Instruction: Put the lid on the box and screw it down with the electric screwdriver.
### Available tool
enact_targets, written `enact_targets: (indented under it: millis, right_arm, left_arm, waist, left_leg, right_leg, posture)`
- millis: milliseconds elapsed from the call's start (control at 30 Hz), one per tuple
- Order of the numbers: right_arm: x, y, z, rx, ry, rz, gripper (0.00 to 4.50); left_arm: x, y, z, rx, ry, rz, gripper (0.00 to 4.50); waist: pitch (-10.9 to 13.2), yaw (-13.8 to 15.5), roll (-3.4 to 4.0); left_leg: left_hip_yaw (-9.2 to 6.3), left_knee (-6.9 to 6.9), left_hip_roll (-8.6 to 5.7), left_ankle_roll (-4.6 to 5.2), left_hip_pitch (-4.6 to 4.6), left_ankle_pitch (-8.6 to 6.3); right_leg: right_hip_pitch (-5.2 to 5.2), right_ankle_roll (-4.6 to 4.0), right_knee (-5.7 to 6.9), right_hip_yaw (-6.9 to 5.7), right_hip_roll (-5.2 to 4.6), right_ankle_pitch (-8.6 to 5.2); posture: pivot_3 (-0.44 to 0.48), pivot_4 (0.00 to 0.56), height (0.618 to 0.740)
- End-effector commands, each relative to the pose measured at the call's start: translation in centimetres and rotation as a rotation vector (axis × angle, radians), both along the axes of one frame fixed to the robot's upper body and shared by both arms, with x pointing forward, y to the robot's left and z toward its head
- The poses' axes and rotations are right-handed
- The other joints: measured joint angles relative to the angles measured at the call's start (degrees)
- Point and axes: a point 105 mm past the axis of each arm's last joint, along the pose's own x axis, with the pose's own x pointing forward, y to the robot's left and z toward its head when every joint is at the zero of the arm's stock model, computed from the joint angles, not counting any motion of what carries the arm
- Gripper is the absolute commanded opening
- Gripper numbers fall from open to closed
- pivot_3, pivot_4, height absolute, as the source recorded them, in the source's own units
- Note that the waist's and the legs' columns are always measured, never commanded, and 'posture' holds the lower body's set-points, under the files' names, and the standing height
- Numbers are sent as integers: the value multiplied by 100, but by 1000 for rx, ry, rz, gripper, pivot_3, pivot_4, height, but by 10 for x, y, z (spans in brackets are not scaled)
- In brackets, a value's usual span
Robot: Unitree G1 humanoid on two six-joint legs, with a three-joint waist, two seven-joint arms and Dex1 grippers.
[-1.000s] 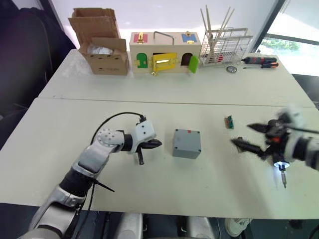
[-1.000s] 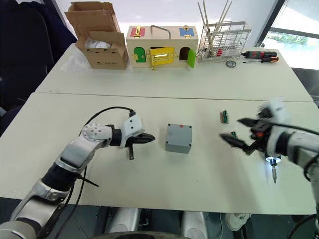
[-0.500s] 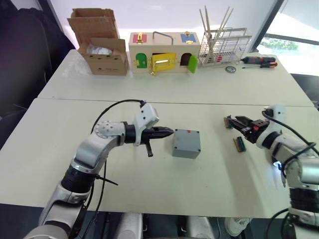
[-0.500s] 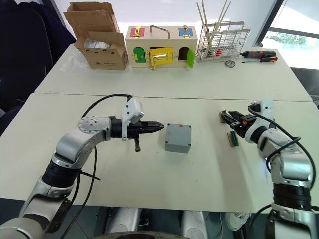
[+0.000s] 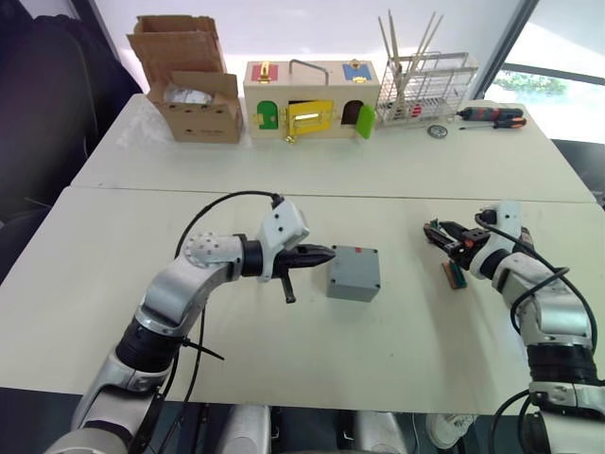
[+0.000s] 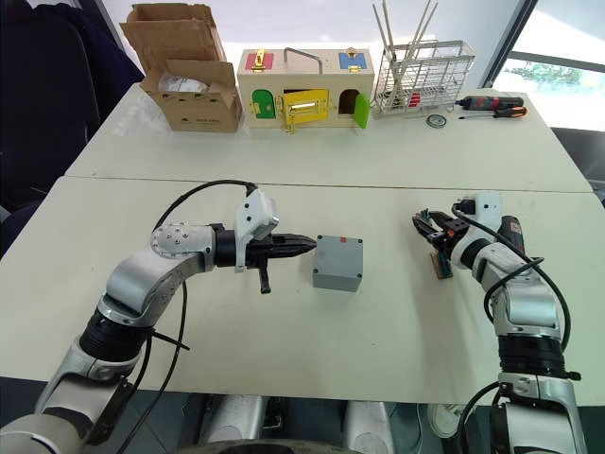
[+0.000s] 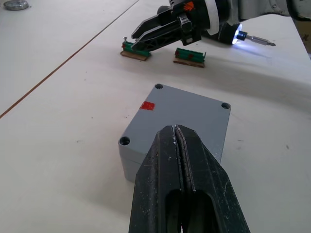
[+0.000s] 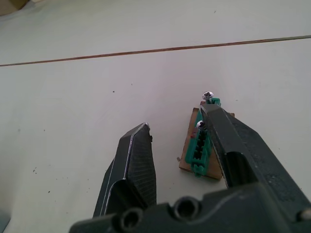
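Note:
The grey box (image 5: 354, 271) stands mid-table with the lid (image 7: 187, 116) lying on top, red mark and corner screw holes showing. My left gripper (image 5: 321, 254) is shut and empty, its tip just short of the box's left side. My right gripper (image 8: 176, 120) is open with nothing between its fingers. One of its fingertips (image 8: 214, 121) lies over a small green screw holder (image 8: 198, 150) on a brown base. The electric screwdriver (image 7: 250, 38) lies on the table behind the right gripper, tip light on.
A second green holder (image 5: 455, 274) lies near my right forearm. Along the far table stand a cardboard box (image 5: 194, 95), a wooden latch box (image 5: 312, 99), a wire rack (image 5: 425, 85) and hand screwdrivers (image 5: 492, 115).
My right gripper swung from the front right up to the far green holder and narrowed its fingers. My left gripper moved right, closer to the box.

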Motion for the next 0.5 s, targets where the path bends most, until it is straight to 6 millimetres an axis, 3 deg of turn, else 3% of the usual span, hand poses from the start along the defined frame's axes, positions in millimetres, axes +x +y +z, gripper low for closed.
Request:
enact_targets:
  millis: [33, 500]
  right_arm:
    - [3, -2, 13, -14, -48, -4, 1884]
    - [5, -8, 7, -7, -41, -51, 1884]
  left_arm:
    - [-6, -3, 8, -8, -40, -27, 0]
    - [-5, -5, 6, 2, -47, -34, 0]
  waist:
    - [0, -2, 0]
    - [0, 0, 0]
  left_leg:
    - [0, 0, 0, 0, 0, 0]
    - [0, 0, 0, 0, 0, 0]
  right_leg:
    - [0, 0, 0, 0, 0, 0]
    - [0, 0, 0, 0, 0, 0]
  posture:
    - [0, 150, 728]
    - [0, 150, 728]
